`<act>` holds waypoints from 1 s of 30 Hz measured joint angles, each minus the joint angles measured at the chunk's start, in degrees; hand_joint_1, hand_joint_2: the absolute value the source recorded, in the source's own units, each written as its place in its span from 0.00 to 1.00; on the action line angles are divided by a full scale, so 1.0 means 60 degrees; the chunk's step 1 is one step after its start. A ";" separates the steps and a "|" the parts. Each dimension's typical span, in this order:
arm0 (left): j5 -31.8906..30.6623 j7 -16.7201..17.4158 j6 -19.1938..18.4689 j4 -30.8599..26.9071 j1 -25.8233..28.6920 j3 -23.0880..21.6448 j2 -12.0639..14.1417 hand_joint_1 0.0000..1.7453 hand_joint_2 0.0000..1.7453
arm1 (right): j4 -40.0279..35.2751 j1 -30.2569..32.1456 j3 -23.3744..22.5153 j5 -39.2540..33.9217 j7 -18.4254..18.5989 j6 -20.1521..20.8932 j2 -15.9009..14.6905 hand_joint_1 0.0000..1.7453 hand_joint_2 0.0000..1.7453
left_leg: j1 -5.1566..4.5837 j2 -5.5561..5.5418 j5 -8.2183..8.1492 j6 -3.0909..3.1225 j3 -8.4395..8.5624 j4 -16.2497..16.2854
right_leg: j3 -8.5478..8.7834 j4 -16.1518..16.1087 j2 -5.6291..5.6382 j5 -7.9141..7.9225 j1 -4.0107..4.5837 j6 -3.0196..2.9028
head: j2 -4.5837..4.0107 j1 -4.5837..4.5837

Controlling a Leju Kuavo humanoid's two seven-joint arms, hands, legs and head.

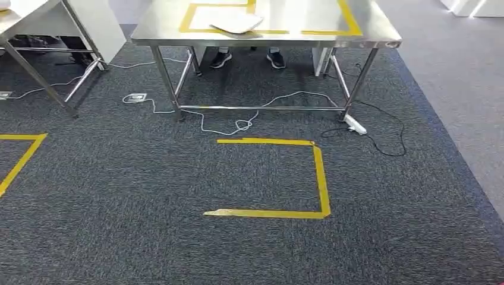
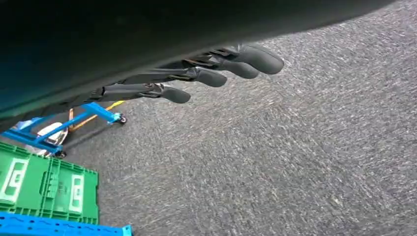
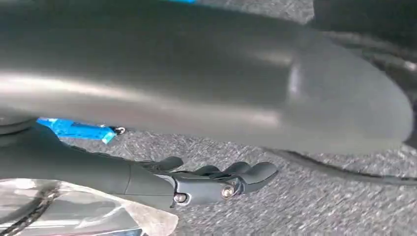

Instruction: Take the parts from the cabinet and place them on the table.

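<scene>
The steel table (image 1: pixel 265 27) stands at the top of the head view, beyond a taped yellow square (image 1: pixel 279 178) on the carpet, with one bagged part (image 1: pixel 236 22) already lying on it. The right hand (image 3: pixel 206 184) grips a clear bag (image 3: pixel 74 211) holding another; the left hand (image 2: pixel 196 73) hangs loose and empty. That slippery plastic could slide free mid-walk, and the cable (image 1: pixel 238 122) under the table might catch a foot.

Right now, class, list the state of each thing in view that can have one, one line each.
Left hand: fingers stretched out, holding nothing.
Right hand: fingers stretched out; whether it grips the bag is unclear.
Clear plastic bag: crumpled, against the right hand's underside.
White packet: lying flat on the steel table.
</scene>
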 joint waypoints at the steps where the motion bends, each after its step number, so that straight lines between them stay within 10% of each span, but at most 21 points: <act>1: 0.0000 0.0000 -0.0007 0.0000 0.0000 0.0000 0.0000 0.00 0.00 | 0.0000 0.0001 0.0000 -0.0004 0.0000 -0.0004 0.0000 0.00 0.00 | -0.0011 0.0000 0.0011 0.0018 -0.0009 0.0003 | -0.0010 -0.0001 -0.0001 0.0010 -0.0011 0.0018 | 0.0000 -0.0004; 30: -0.0036 0.0572 -0.0466 0.0000 0.0115 -0.0029 0.0000 0.00 0.00 | 0.0000 0.0013 0.0004 -0.0058 -0.0025 -0.0091 0.0000 0.00 0.00 | -0.0011 0.0001 0.0054 0.0030 -0.0041 0.0013 | -0.0065 0.0038 -0.0002 0.0030 -0.0018 0.0112 | 0.0000 -0.0004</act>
